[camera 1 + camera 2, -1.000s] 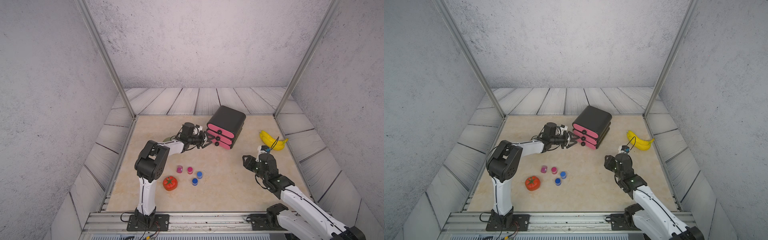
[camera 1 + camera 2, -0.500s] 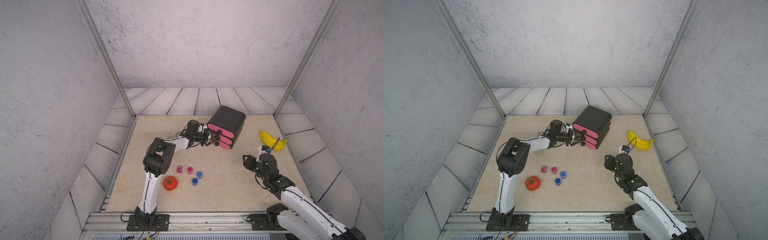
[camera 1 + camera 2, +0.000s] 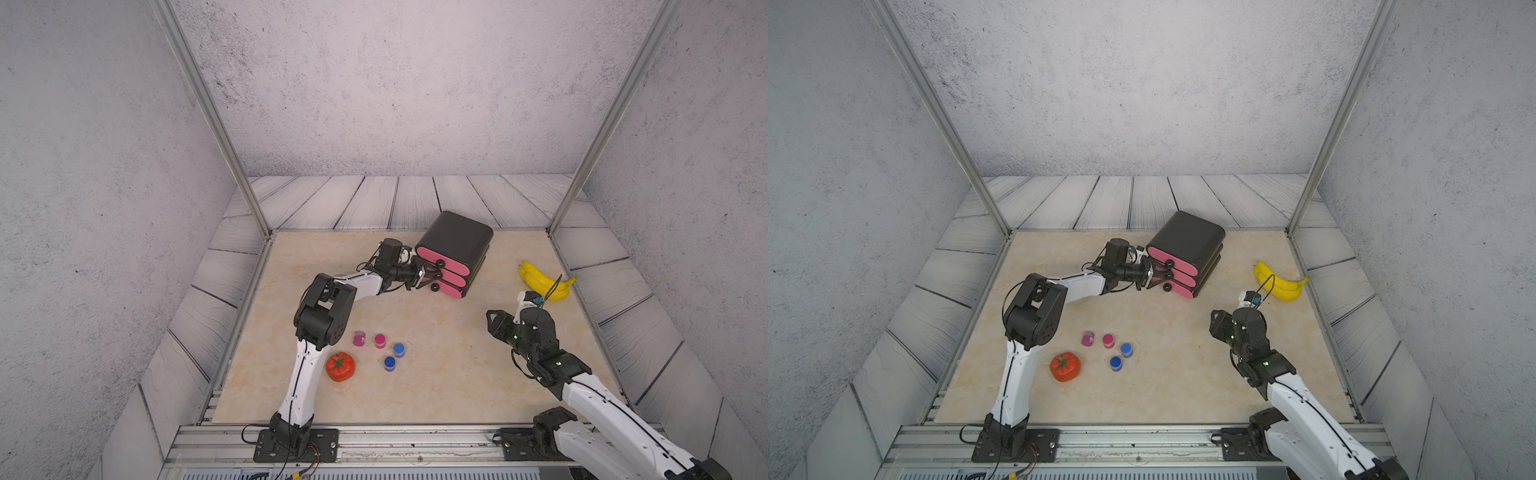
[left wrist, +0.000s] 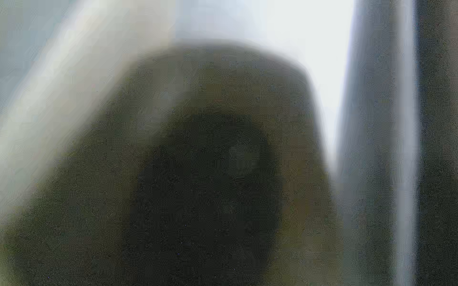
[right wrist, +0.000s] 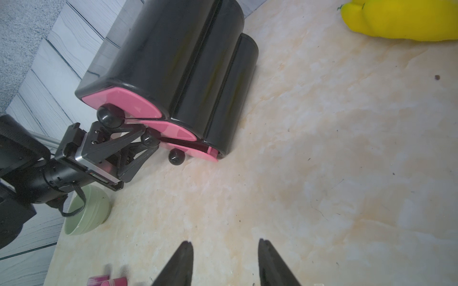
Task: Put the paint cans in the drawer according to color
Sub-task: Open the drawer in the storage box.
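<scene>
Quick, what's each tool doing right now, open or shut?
Left tool: still closing on the middle drawer knob.
Right tool: open, holding nothing.

Left arm (image 3: 361, 286) is stretched way out, wrist level, jaws partly open and closing; right arm (image 3: 602, 403) sits bent, jaws slightly parted.

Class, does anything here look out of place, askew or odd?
The drawer sits skewed to the edges of the table. Only four paint cans show, pink and blue; no red. The left wrist view is wholly blurred.
</scene>
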You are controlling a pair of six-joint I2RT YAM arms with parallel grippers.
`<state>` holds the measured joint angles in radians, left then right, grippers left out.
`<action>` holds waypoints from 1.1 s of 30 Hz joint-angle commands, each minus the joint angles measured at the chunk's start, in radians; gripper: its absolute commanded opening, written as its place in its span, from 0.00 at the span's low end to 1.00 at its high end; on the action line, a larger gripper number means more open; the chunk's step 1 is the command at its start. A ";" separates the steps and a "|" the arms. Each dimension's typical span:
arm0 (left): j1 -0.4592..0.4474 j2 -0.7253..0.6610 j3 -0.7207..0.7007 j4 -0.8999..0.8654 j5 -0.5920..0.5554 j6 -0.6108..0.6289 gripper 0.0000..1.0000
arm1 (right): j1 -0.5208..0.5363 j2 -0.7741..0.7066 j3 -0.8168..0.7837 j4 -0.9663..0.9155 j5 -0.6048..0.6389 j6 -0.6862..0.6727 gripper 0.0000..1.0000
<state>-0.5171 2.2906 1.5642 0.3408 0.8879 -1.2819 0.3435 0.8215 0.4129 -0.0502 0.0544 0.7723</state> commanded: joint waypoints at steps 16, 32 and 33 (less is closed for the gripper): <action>-0.017 -0.175 -0.216 0.028 0.042 0.084 0.29 | -0.003 -0.063 -0.002 -0.041 0.010 -0.001 0.47; -0.008 -0.367 -0.412 -0.075 0.016 0.241 0.51 | -0.004 -0.076 0.039 -0.067 -0.037 -0.028 0.47; -0.003 -0.394 -0.417 -0.126 -0.006 0.287 0.53 | -0.004 -0.078 0.044 -0.072 -0.047 -0.031 0.47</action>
<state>-0.5259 1.9694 1.1530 0.2821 0.8909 -1.0946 0.3428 0.7540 0.4191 -0.1043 0.0406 0.7643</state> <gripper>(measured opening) 0.513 0.473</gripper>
